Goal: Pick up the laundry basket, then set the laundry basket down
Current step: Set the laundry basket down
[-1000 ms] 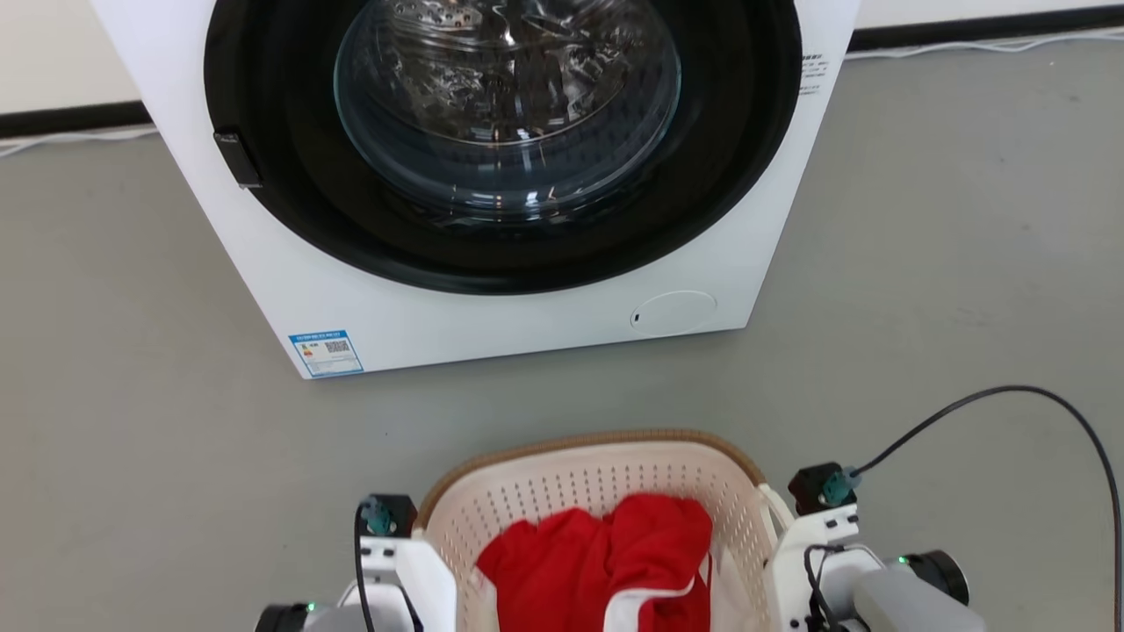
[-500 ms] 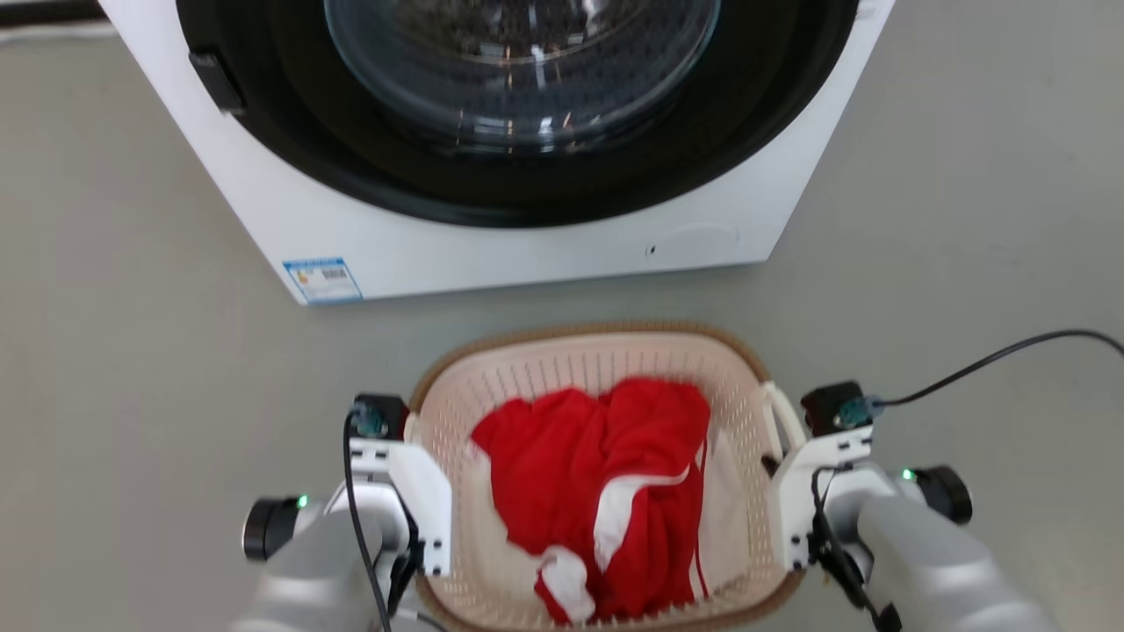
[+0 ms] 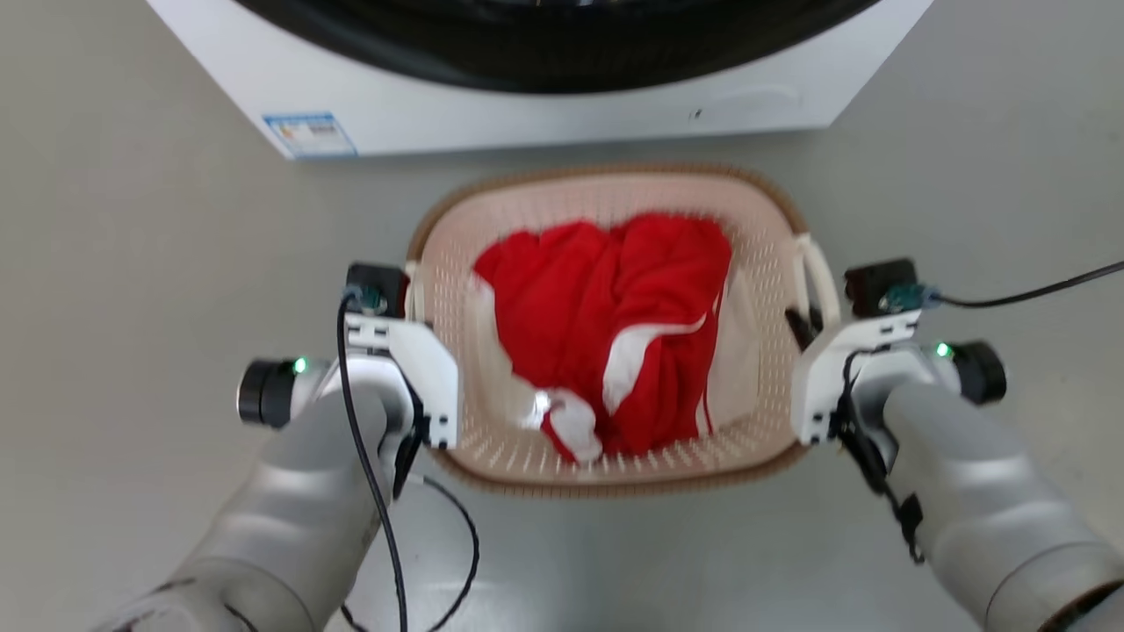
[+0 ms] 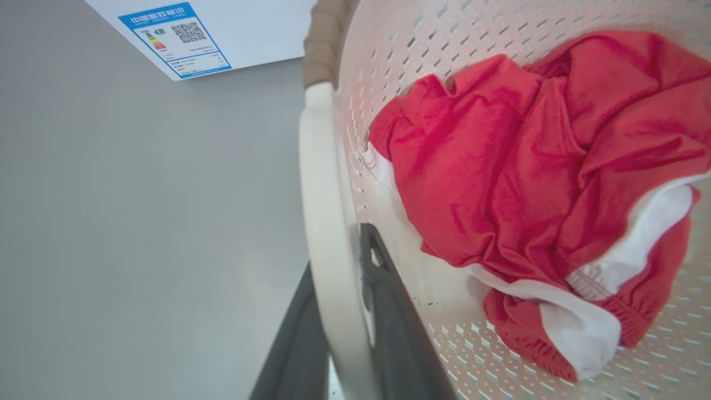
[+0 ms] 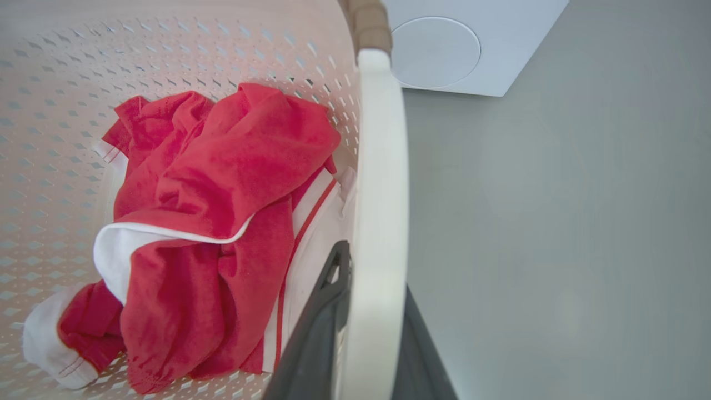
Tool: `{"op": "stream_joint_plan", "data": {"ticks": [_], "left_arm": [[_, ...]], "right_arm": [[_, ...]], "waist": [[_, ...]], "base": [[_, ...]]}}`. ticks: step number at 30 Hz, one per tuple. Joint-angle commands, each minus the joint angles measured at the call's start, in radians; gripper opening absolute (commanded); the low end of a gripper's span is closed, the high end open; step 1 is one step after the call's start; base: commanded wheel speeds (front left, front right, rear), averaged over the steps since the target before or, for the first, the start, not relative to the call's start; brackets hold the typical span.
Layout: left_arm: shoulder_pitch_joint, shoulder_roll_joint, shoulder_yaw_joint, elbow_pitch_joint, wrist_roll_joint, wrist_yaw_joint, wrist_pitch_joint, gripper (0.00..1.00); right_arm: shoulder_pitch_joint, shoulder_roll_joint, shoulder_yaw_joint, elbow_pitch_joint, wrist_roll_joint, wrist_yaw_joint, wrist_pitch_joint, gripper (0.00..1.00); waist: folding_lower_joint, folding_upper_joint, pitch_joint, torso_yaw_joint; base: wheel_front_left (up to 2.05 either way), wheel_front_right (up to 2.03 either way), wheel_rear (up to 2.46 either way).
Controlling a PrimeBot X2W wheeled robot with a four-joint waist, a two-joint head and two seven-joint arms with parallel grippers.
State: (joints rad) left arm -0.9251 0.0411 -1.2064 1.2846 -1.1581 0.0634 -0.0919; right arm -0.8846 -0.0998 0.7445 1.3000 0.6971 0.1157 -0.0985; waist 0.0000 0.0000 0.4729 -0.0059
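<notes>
- Holds the laundry basket (image 3: 606, 195) between both arms, just before the washing machine (image 3: 527, 118), above grey floor (image 3: 132, 263).
- Clamps left jaws on its left handle (image 4: 322, 222).
- Clamps right jaws on its right handle (image 5: 379, 194).
- Carries a crumpled red-and-white garment (image 3: 615, 307) inside.

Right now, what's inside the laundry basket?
Crumpled red clothing with white trim lies in the laundry basket, bare perforated bottom showing around it. Anything under the cloth is covered.
</notes>
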Motion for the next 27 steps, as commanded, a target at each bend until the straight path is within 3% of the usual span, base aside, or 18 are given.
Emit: {"op": "stream_joint_plan", "data": {"ticks": [1,11,27], "left_arm": [[-0.050,0.010,0.007,-0.009,0.024,0.009,-0.014,0.00],[-0.164,0.012,0.020,-0.004,0.030,0.018,-0.072,0.00],[-0.243,0.015,0.015,0.002,0.043,0.011,-0.099,0.00]], "right_arm": [[-0.022,0.007,0.009,-0.018,-0.021,0.015,-0.037,0.00],[-0.116,-0.025,-0.031,-0.011,-0.039,0.015,-0.100,0.00],[-0.170,-0.040,-0.079,-0.009,-0.070,0.015,-0.125,0.00]], "waist": [[0.0000,0.0000,0.081,0.017],[0.0000,0.0000,0.246,0.024],[0.0000,0.0000,0.362,0.027]], "base": [[0.00,0.00,0.00],[0.00,0.00,0.00],[0.00,0.00,0.00]]}}
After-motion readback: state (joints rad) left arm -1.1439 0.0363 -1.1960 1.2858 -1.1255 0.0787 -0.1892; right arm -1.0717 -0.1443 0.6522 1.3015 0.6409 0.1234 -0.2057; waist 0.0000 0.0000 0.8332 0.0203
